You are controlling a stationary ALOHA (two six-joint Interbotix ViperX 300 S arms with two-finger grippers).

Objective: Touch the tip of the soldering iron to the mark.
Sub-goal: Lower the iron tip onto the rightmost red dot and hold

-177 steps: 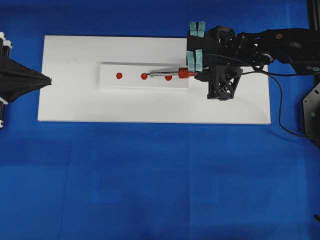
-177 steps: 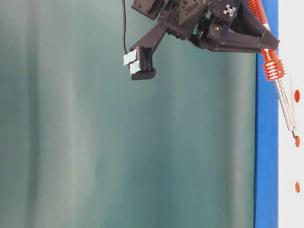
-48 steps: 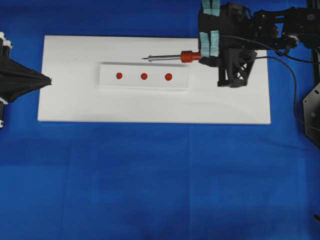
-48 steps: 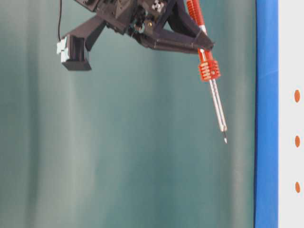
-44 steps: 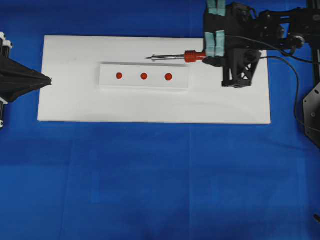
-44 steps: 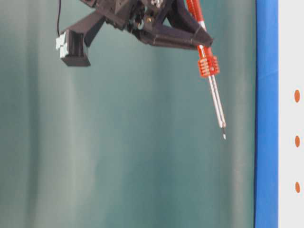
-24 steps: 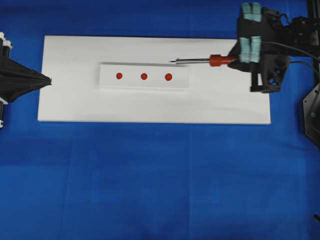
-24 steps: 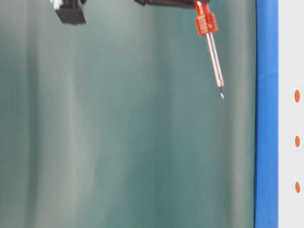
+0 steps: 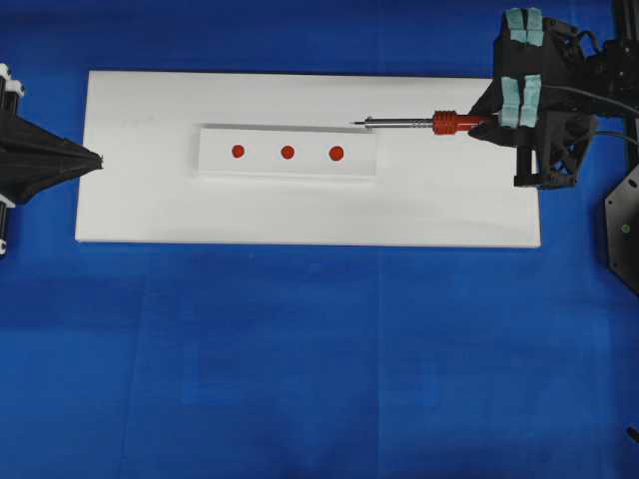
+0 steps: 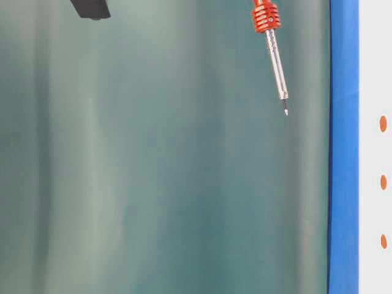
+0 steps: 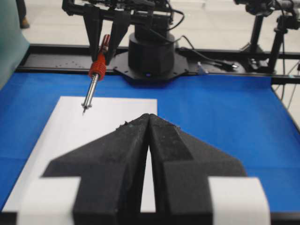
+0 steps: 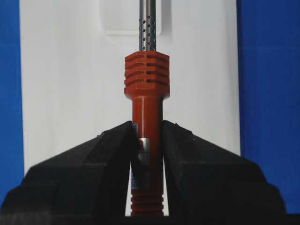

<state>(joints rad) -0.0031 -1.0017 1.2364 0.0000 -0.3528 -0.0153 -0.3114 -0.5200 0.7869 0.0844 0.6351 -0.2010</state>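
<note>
The soldering iron [image 9: 439, 122] has a red ribbed handle and a thin silver shaft, and it hangs in the air pointing left. My right gripper [image 9: 487, 119] is shut on the handle [image 12: 146, 117], one finger on each side. The tip [image 9: 353, 124] is over the back right corner of the raised white strip [image 9: 270, 168]. Three red marks [image 9: 288, 153] lie in a row on that strip, and the tip touches none of them. From table level the iron [image 10: 275, 58] stands well off the board. My left gripper [image 9: 97, 158] is shut and empty at the board's left edge, also seen from its wrist [image 11: 148, 117].
The strip lies on a large white board [image 9: 150, 210] on a blue table top [image 9: 319, 359]. The right arm's base [image 11: 150, 51] and a black frame stand behind the board in the left wrist view. The iron's black cord [image 9: 589, 92] runs off to the right.
The tip was on the middle mark earlier. Since then my right gripper has lifted the iron and drawn it right and slightly back. The left gripper has not moved.
</note>
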